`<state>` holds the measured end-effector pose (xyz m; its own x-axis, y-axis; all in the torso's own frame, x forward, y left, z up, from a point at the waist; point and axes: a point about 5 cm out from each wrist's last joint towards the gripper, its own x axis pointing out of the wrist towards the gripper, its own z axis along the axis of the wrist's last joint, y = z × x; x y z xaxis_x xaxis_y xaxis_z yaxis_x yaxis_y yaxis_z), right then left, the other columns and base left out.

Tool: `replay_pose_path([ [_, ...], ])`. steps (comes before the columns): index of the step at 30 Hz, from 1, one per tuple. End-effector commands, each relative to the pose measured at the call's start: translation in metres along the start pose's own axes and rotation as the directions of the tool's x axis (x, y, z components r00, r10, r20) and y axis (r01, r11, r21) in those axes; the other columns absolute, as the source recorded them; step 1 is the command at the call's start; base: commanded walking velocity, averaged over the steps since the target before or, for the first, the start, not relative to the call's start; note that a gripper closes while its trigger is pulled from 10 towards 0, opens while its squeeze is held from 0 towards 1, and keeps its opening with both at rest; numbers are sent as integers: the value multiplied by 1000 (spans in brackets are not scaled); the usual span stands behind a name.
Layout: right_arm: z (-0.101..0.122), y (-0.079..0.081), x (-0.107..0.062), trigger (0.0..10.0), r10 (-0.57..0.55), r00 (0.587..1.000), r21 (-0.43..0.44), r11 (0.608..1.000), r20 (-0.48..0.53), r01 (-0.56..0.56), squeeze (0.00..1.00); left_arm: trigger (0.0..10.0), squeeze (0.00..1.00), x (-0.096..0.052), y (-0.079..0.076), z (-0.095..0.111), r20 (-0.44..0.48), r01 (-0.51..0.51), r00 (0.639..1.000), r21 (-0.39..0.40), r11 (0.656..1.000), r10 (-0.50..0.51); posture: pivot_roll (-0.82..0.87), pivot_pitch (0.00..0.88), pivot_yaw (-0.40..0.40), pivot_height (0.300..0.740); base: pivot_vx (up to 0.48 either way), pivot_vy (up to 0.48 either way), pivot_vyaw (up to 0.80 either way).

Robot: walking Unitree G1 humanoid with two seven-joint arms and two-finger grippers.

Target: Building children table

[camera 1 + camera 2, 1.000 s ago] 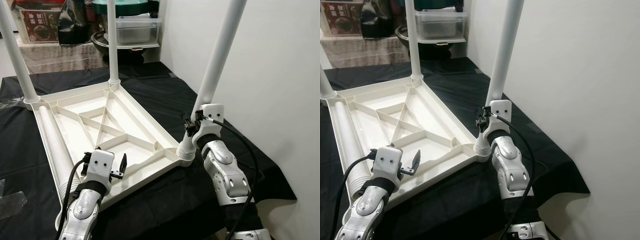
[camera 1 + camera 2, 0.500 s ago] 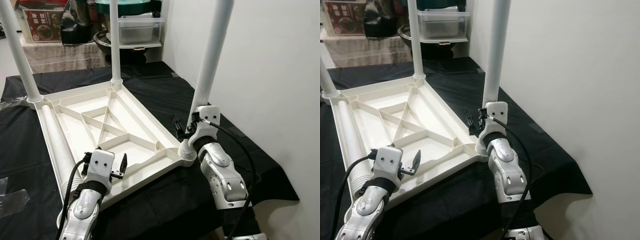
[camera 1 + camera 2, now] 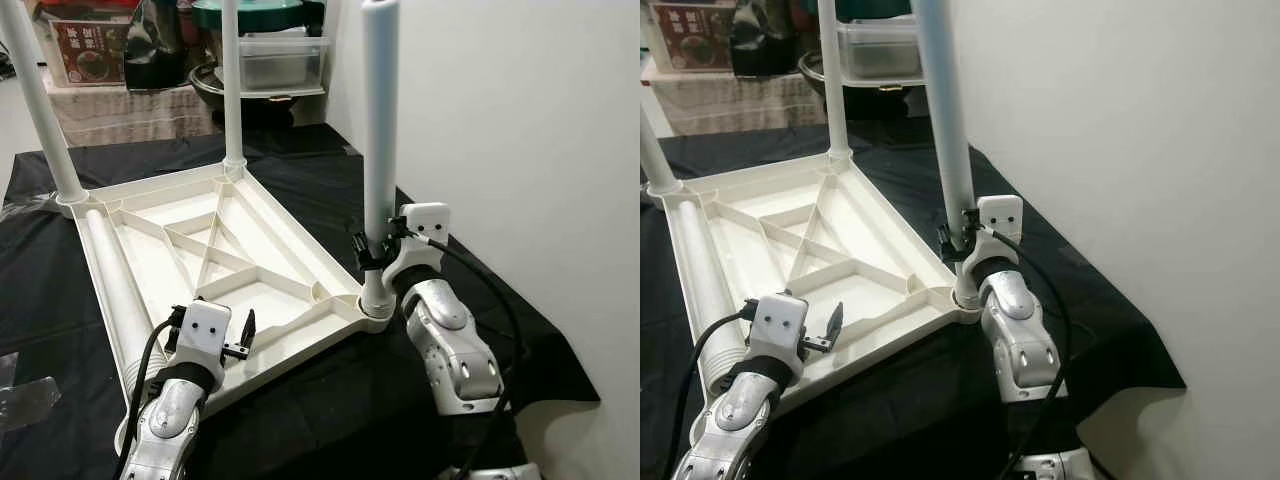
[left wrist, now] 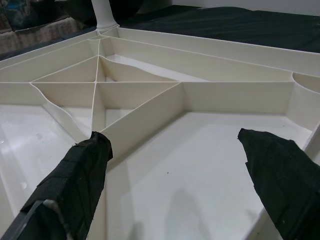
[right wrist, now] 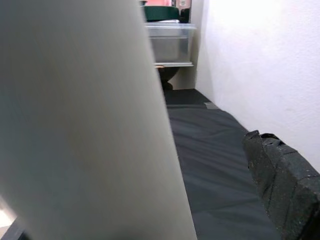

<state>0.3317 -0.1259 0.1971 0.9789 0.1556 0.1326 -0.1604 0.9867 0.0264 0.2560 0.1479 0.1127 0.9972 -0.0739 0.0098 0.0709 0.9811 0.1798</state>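
I see three legs standing on the upturned tabletop (image 3: 215,245): my right gripper (image 3: 372,246) fingers are open around the near-corner leg (image 3: 379,150); a fourth leg (image 3: 112,290) lies inside it, left gripper (image 3: 243,335) fingers open, empty.

White tabletop (image 3: 230,270) lies upside down — near leg (image 3: 379,160) seemingly upright in its socket.

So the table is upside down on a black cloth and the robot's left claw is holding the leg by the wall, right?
Not quite: the right claw is open around the leg by the wall, as the left eye view shows. The left claw hovers open over the upside-down table, which does lie on the black cloth.
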Motion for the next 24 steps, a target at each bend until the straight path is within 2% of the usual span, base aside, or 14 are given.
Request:
replay_pose_path([
  [1,-1,-6,2,10000,-15,1000,4,1000,-17,15,0,10000,0,1,-3,0,3,11,1000,9,1000,-11,0,0,-97,740,0,0,0],
  [15,20,-16,12,10000,-10,998,37,999,63,7,0,10000,0,2,-4,-1,5,18,1000,10,1000,-18,-3,0,-94,740,0,0,0],
  [16,20,-16,12,4941,1,998,59,998,65,-5,0,10000,0,2,-4,-2,4,20,1000,10,1000,-20,-4,0,-94,740,0,0,0],
  [18,20,-16,12,4941,9,998,74,997,66,-13,0,10000,0,2,-5,-2,4,21,1000,11,1000,-21,-2,0,-96,740,0,0,0],
  [19,13,-13,11,0,34,998,111,993,43,-38,0,10000,0,2,-5,-2,5,21,1000,12,1000,-21,0,0,-98,740,0,0,0],
  [24,4,-10,9,0,44,999,127,991,1,-44,0,10000,0,1,-4,-2,5,18,1000,14,1000,-18,3,0,-99,740,0,0,0],
])
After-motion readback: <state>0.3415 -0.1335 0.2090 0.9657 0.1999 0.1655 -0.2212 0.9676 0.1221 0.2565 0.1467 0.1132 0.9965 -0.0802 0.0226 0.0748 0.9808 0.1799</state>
